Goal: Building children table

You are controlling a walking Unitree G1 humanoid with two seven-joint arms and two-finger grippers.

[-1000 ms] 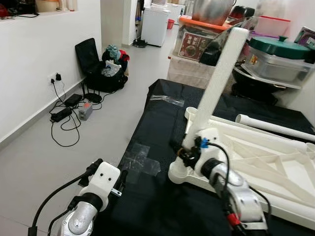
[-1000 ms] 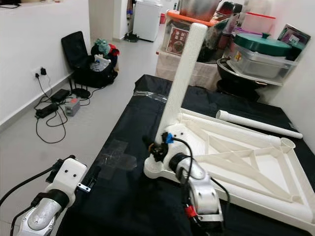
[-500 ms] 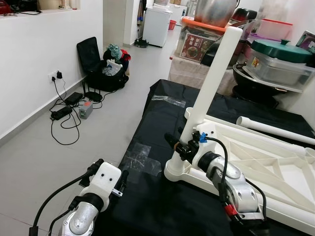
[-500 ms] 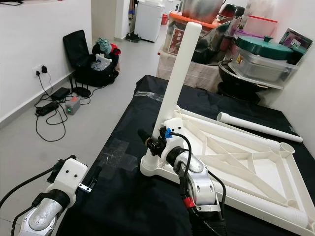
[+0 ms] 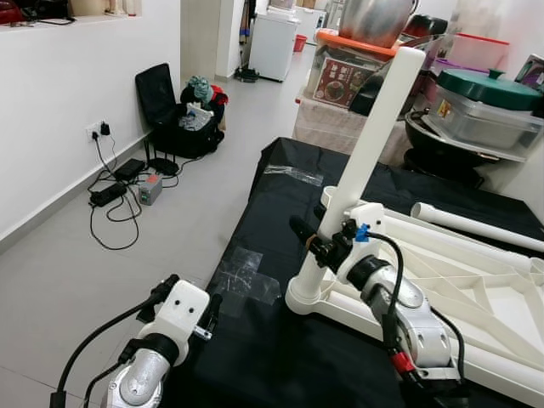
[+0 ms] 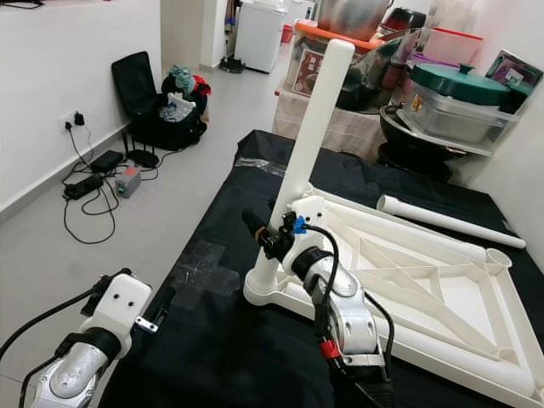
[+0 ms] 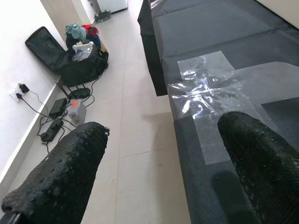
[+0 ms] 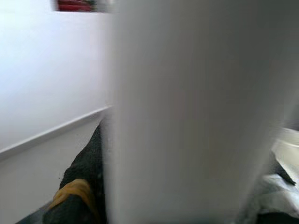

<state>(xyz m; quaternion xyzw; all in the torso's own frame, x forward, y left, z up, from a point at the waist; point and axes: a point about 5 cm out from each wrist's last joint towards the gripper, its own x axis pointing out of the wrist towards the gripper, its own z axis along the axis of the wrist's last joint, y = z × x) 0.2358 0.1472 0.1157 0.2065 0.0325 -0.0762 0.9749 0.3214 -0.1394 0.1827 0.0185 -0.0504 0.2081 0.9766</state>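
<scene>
A white children's table top [image 5: 476, 289] lies upside down on a black-covered surface [image 5: 280, 212]. One white table leg [image 5: 370, 144] stands tilted in the near-left corner socket [image 5: 308, 297]. My right gripper [image 5: 321, 245] is open around this leg low down, just above the socket; one black finger [image 8: 79, 186] shows beside the leg [image 8: 191, 112] in the right wrist view. A second loose leg [image 5: 476, 225] lies along the far side of the table top. My left gripper [image 5: 190, 294] hangs open at the near-left edge of the surface, with nothing between its fingers [image 7: 60, 177].
Clear tape patches [image 5: 246, 276] stick to the black cover. Boxes, pots and a green-lidded container [image 5: 484, 93] crowd the back right. On the floor to the left lie a black bag [image 5: 183, 119] and cables with a power strip [image 5: 119, 183] by the white wall.
My right gripper has stayed around the leg and sits slightly higher on it; the leg's tilt has wobbled a little. The head view shifted slightly. The left arm has not moved.
</scene>
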